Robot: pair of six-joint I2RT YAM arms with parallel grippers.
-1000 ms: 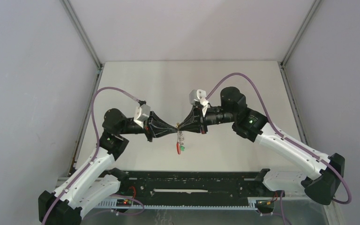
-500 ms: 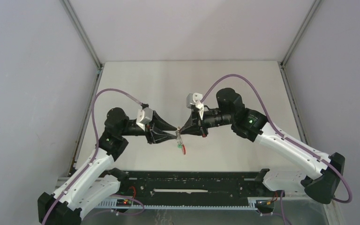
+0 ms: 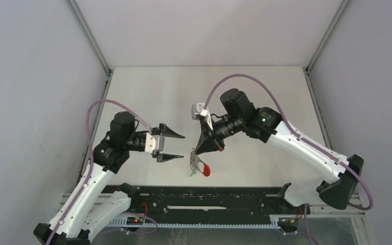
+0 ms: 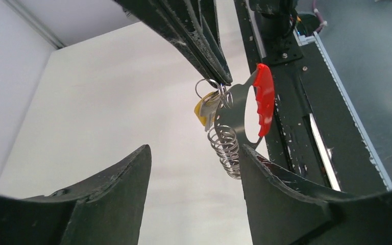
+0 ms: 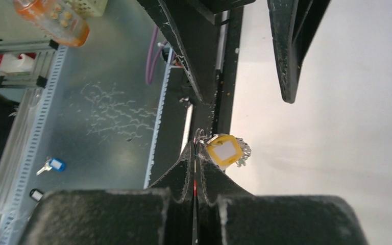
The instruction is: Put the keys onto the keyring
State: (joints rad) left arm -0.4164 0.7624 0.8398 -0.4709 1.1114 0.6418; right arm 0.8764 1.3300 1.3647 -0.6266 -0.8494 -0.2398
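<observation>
My right gripper is shut on the keyring, which hangs below its tips just above the table's near edge. The ring's red curved section and its coil of wire loops show in the left wrist view. A yellow-headed key dangles on the ring beside the right fingertips. A green-headed key hangs at the ring's lower left. My left gripper stands open just left of the ring, with nothing between its fingers.
A black rail runs along the table's near edge, right below the hanging ring. Grey walls and metal posts enclose the table. Below the table edge lie an orange bottle and a blue-tagged key.
My left gripper opened, let go of the ring and drew back to the left. The right gripper carried the keyring down and toward the near edge.
</observation>
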